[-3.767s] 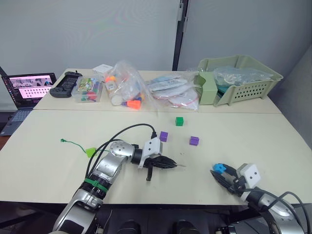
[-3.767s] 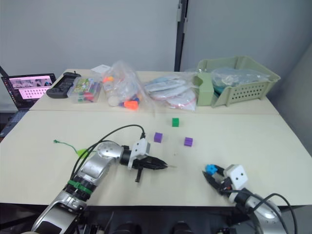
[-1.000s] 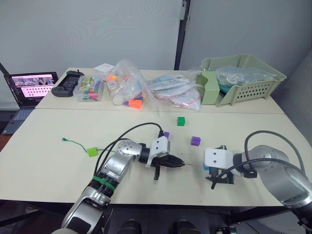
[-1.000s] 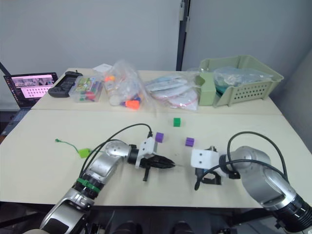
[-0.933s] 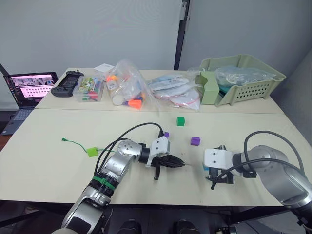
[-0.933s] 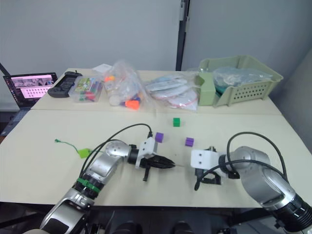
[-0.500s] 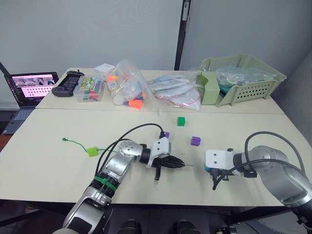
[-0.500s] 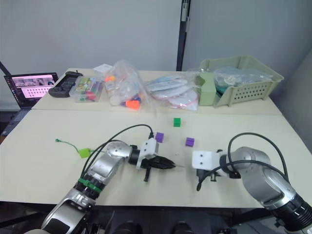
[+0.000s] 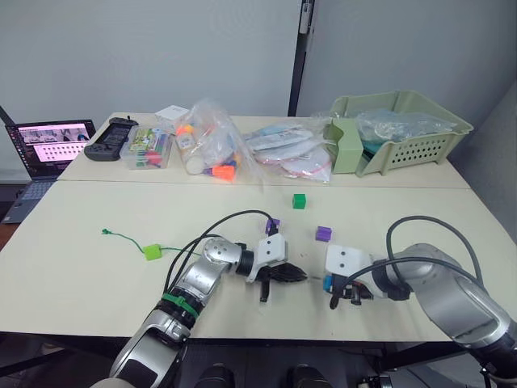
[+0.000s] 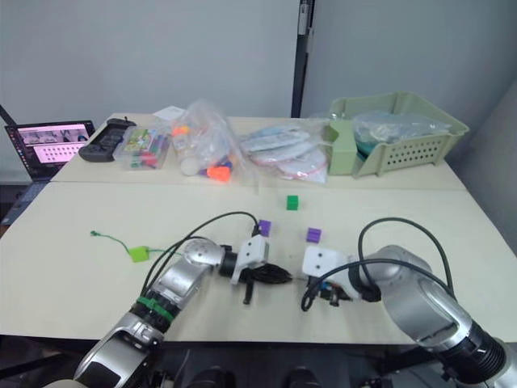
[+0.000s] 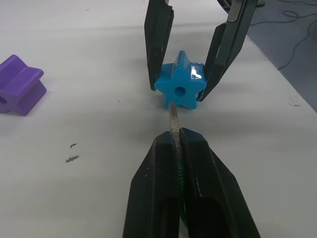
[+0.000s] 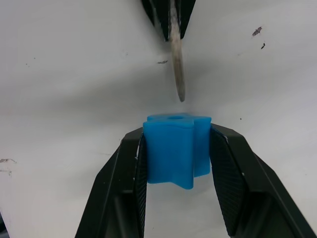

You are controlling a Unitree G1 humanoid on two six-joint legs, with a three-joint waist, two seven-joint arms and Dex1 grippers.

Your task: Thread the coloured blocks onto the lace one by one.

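Left gripper (image 11: 174,144): fingers pressed together on the lace (image 11: 174,121), whose stiff grey tip sticks out toward the blue block (image 11: 180,87); the tip's end sits just below the block's hole, about touching its face.

Right gripper (image 12: 177,144): clamped on the blue block, one finger on each side, holding it just above the table (image 9: 81,275) with the hole turned toward the lace tip.

Lace tail: the green cord runs back past a lime green block (image 9: 153,251), which looks to be on the cord, to a knot (image 9: 106,233) well off to the left.

Loose blocks: two purple ones (image 9: 273,225) (image 9: 323,234) just beyond the grippers, a dark green one (image 9: 299,200) farther back.

Risk: I reckon the tip is a touch low of the hole, so a straight push could bend it against the block or twist the block in its grip. The lace could also slide back through the left fingers.

Views: the left wrist view shows the hole and the tip's offset; the right wrist view shows the tip still outside the block; the head views show the lace tail and the spare blocks.
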